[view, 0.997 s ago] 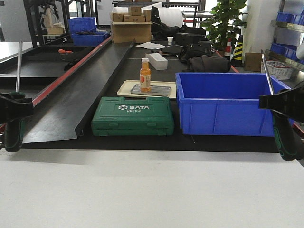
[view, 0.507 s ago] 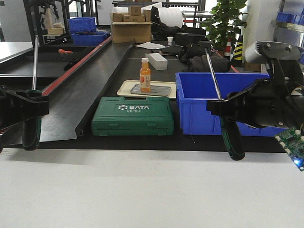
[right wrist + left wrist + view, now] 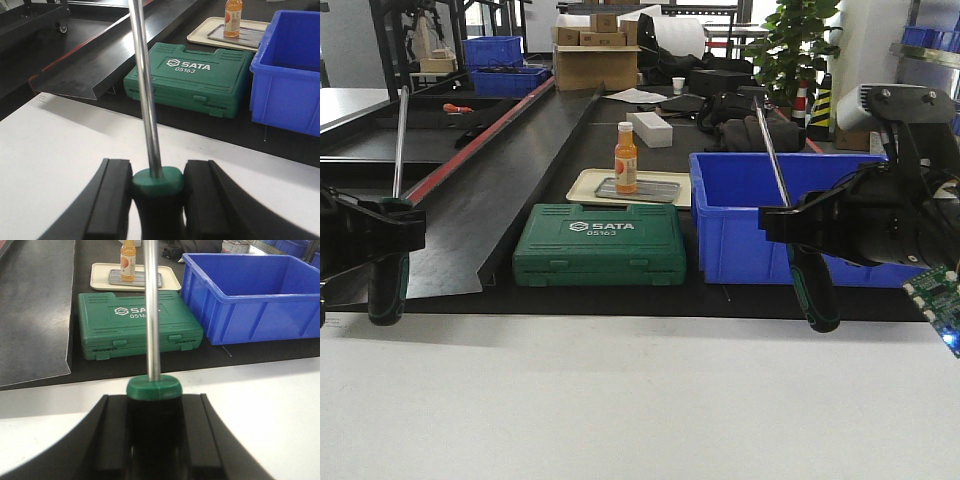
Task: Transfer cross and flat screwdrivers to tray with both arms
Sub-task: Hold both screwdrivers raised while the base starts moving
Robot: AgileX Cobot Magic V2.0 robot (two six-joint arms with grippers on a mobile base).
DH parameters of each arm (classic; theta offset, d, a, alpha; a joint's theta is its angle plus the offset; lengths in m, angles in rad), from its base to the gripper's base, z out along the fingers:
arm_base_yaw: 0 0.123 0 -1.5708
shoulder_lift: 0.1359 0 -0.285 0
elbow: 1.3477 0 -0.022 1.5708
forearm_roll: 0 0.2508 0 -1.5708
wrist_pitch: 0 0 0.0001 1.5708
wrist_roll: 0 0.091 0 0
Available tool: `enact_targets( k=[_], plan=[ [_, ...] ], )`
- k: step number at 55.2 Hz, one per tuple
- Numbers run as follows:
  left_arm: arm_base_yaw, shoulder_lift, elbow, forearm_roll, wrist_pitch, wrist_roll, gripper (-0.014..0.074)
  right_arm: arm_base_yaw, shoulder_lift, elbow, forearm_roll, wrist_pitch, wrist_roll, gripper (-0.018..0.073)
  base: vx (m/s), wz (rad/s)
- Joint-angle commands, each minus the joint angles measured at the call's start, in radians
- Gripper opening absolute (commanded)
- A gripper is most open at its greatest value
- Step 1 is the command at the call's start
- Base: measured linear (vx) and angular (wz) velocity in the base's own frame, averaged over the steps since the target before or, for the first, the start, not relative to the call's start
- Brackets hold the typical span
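**Progress.** Both tools are picked up and neither is delivered. The left gripper is clamped on the black-and-green handle of the left screwdriver. The right gripper is clamped likewise on the right screwdriver. Each tool hangs handle down and shaft up, clear of the white counter at its far edge. The left shaft stands nearly upright, and the right shaft leans a little toward the left. The wrist views confirm both grasps, with black pads pressed against either side of each handle just under its green collar. The tips are out of view or too small, so I cannot tell cross from flat.

**Remaining.** The grey tray lies inside a beige tray, beyond the green case and just left of the blue crate. An orange bottle stands on its left part, and the rest appears bare. By my estimate, the carry over the case, the laying down and the release are all yet to come, for both arms.

**Writing.** The case lid reads "SATA" with a hexagon mark and "05163" beneath. In the left wrist view the shaft covers part of this. The bottle's label is too small to read.
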Motion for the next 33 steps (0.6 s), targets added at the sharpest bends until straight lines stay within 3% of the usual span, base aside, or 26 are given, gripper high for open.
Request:
enact_targets(
  k=[1, 33],
  plan=[
    [-0.005, -0.034, -0.034, -0.019, -0.077, -0.001, 0.0003, 0.0, -0.032, -0.038, 0.014, -0.08, -0.009, -0.0008, 0.0, 0.0],
    [-0.005, -0.034, -0.034, -0.019, -0.078, -0.001, 0.0003, 0.0, -0.032, -0.038, 0.017, -0.069, -0.009, -0.0008, 0.0, 0.0]
  ],
)
